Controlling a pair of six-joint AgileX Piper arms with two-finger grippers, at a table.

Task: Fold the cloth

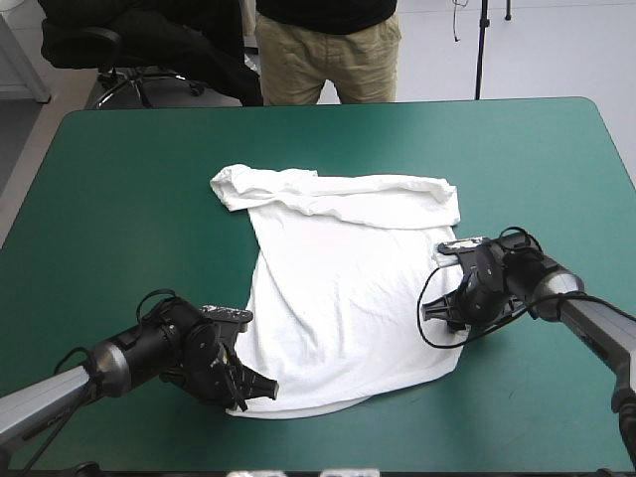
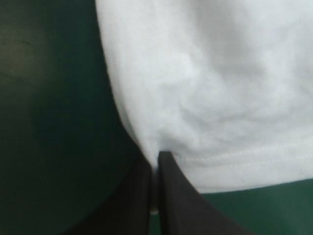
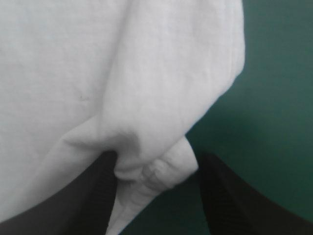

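T-shirt: the white, short-sleeved cloth T-shirt (image 1: 338, 298) is plain white all over, with soft grey shading in its creases and a fine double line of white stitching along the hem.
Table cover: the smooth teal-green table cover (image 1: 129, 179) is one even colour, darker where shadows fall.
Left gripper: the left gripper (image 1: 256, 394) has solid matt black fin-shaped fingers.
Right gripper: the right gripper (image 1: 437, 310) is black, its fingers marked with fine ribbed lines.
Arms: black at the wrists, silver-grey on the tubes behind.
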